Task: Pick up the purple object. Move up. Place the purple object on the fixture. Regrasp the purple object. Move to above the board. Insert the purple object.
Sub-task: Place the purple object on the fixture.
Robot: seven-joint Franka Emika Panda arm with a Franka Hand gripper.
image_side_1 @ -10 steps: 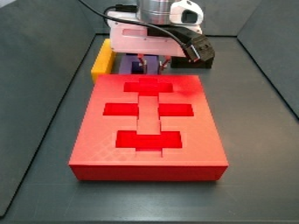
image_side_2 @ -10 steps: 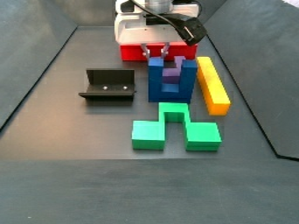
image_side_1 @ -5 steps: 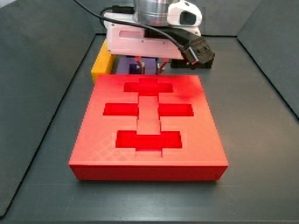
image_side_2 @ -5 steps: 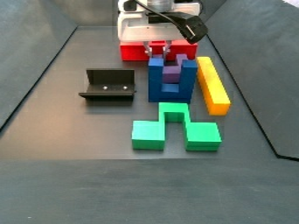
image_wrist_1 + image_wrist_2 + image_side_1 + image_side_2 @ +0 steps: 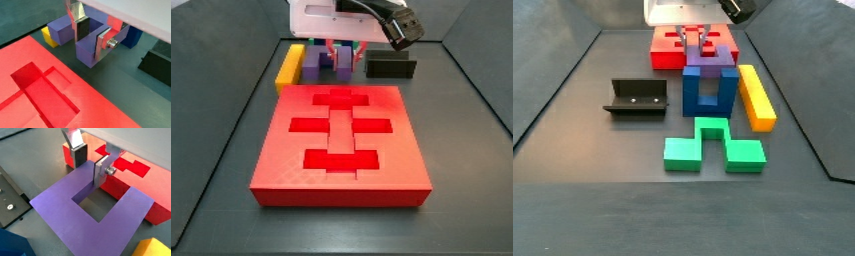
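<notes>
My gripper [image 5: 91,37] [image 5: 90,164] is shut on one prong of the purple object [image 5: 89,51] [image 5: 67,213]. Its silver fingers [image 5: 104,43] [image 5: 100,172] press that prong from both sides. In both side views the gripper [image 5: 342,52] [image 5: 700,40] holds the purple object [image 5: 344,64] [image 5: 710,69] off the floor, between the board [image 5: 291,150] [image 5: 663,45] and the blue U-shaped block [image 5: 692,95]. The red board [image 5: 100,110] [image 5: 137,165] lies just beside it. The dark fixture [image 5: 636,98] [image 5: 392,68] [image 5: 157,65] [image 5: 8,198] stands apart on the floor.
A yellow bar [image 5: 754,95] [image 5: 291,65] [image 5: 48,36] lies along the blue block's far side. A green piece [image 5: 714,146] sits beyond the blue block. Dark sloping walls [image 5: 567,90] enclose the grey floor.
The gripper has risen, lifting the purple object up off the floor. The fixture now shows behind the raised arm in a side view.
</notes>
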